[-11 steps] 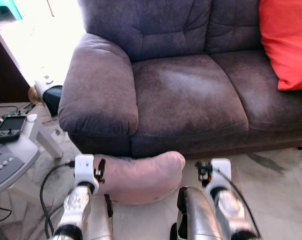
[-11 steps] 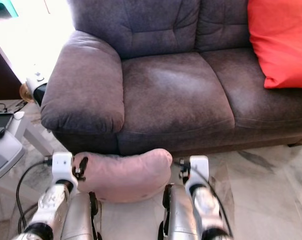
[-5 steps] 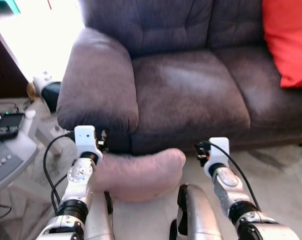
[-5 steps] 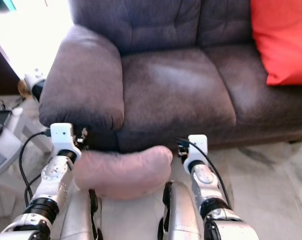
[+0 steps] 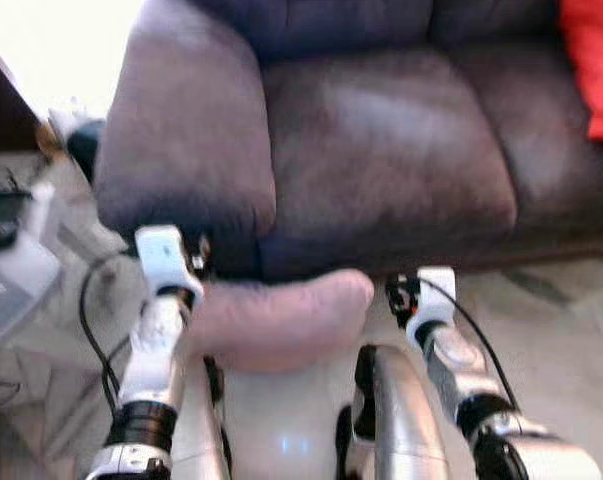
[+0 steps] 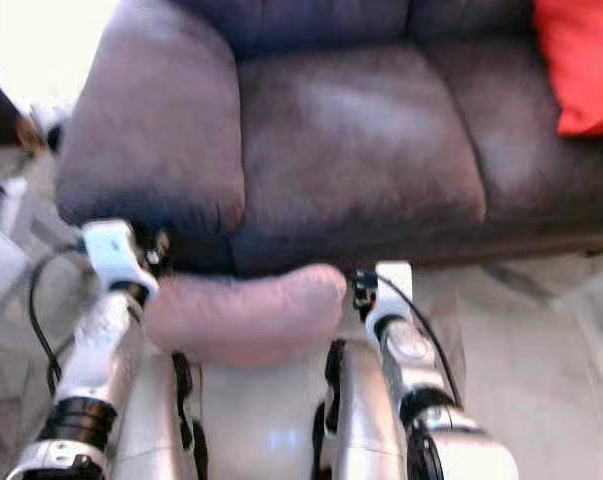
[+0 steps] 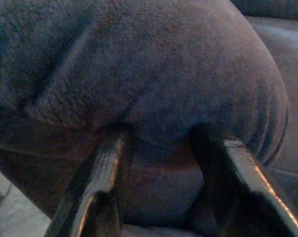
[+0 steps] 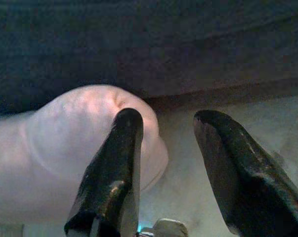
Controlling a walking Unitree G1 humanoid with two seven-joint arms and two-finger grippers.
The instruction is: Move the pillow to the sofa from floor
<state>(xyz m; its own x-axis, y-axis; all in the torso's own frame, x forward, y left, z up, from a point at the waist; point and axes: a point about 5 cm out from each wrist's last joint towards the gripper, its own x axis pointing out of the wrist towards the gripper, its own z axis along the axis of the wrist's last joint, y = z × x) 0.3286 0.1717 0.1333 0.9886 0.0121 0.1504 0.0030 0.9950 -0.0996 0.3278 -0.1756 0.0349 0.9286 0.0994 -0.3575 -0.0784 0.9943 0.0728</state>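
Observation:
The pink pillow (image 5: 276,320) lies lengthwise in front of the sofa's base, between my two forearms and below the dark grey sofa (image 5: 381,150). My left gripper (image 5: 194,266) is at the pillow's left end, under the sofa's armrest (image 7: 153,74), and its fingers (image 7: 97,177) stand open towards that armrest. My right gripper (image 8: 166,123) is open at the pillow's right end. One finger (image 8: 119,158) is in front of the pillow's rounded tip (image 8: 79,143), the other over the pale floor. Whether the pillow rests on the floor or is pressed between the arms is not clear.
A red cushion (image 5: 593,60) leans in the sofa's right corner. A white side table with devices (image 5: 11,260) and black cables (image 5: 89,320) stand on the floor to the left. Pale marble floor (image 5: 561,330) lies to the right.
Both arms have reached further forward to the pillow's ends near the sofa's base. The whole picture has shifted and blurred, so the camera has moved closer to the sofa.

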